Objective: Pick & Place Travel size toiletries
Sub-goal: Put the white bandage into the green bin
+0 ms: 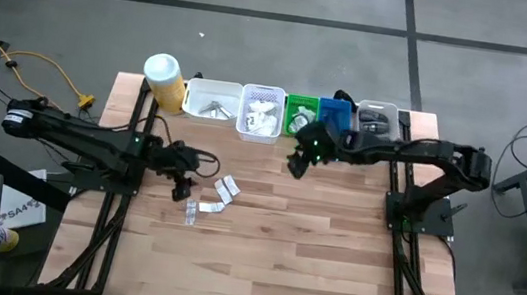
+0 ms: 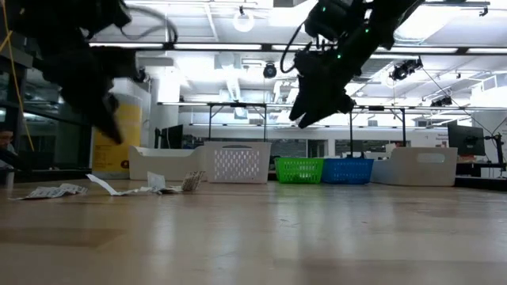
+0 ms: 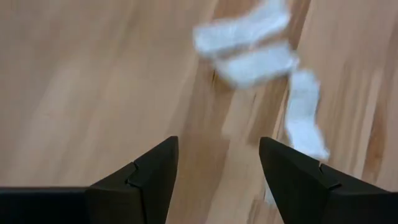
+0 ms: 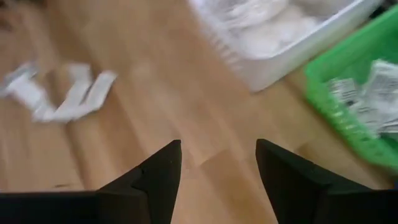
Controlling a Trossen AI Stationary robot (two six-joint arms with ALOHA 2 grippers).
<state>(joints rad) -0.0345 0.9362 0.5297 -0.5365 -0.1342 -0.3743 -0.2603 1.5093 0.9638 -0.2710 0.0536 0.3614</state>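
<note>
Half open and empty, left tool [image 3: 214,171] hovers near white sachets [image 3: 261,59].

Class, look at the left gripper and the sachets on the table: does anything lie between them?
Nothing visible does. The left gripper, open, hangs just beside the sachets, with only bare table between them in the left wrist view.

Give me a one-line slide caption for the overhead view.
Left gripper hovers, jaws open, beside loose sachets on the wooden table; right gripper hangs open before the row of bins.
</note>
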